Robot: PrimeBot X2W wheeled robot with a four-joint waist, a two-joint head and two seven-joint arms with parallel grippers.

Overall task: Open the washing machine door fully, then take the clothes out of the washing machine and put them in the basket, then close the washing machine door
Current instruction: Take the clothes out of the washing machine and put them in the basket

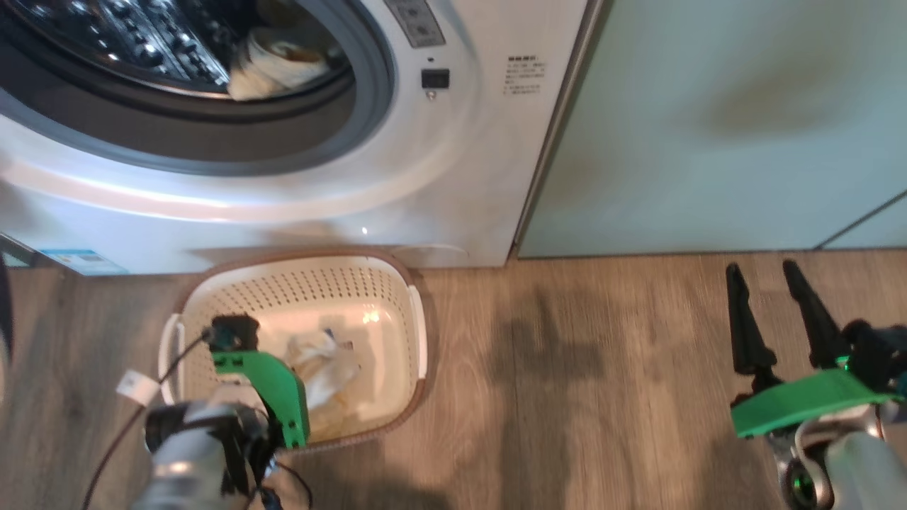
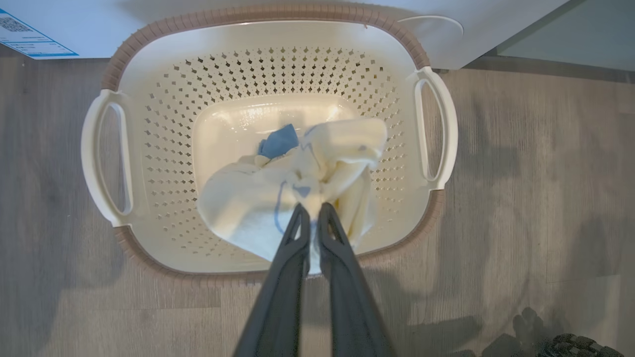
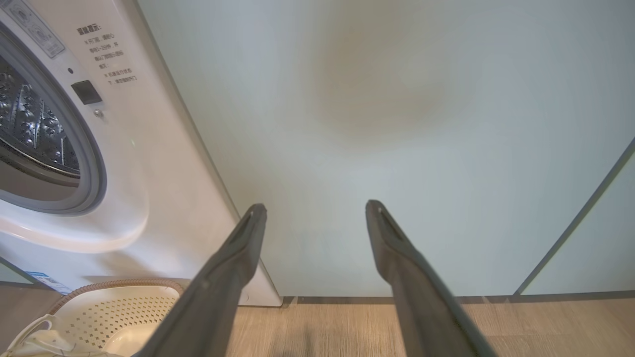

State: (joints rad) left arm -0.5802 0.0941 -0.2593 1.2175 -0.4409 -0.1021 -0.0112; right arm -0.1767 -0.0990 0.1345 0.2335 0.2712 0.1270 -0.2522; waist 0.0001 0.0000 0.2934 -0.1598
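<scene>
- Left gripper [image 2: 311, 208]: nearest the head camera, at lower left. Jaws pressed almost together, pinching a fold of the clothes [image 2: 258, 198].
- Clothes: pale yellow fabric with blue trim. They hang from the jaws into the basket [image 2: 149, 74], and the lower folds lie against its floor.
- Green bracket [image 1: 273, 386] on the left wrist: in the head view it hides the near left part of the basket.
- White tag [image 1: 138, 387] on the left arm's cable: no writing can be made out.
- Basket: stands on the wooden floor [image 1: 567, 354], just in front of the washing machine [image 1: 425, 177].
- Blue label [image 2: 30, 39]: at the machine's lower left front. The print is too small to read.
- Drum opening: uncovered. A second garment [image 1: 273, 67], cream, lies at the drum's front lip.
- Black latch socket [image 1: 435, 78]: right of the opening.
- Printed text block [image 1: 522, 74]: right of the socket, not legible.
- Pale green cabinet panel [image 1: 708, 127]: adjoins the machine's right side.
- Right gripper [image 1: 761, 266]: over bare floor, facing the panel. Jaws spread wide, holding nothing.
</scene>
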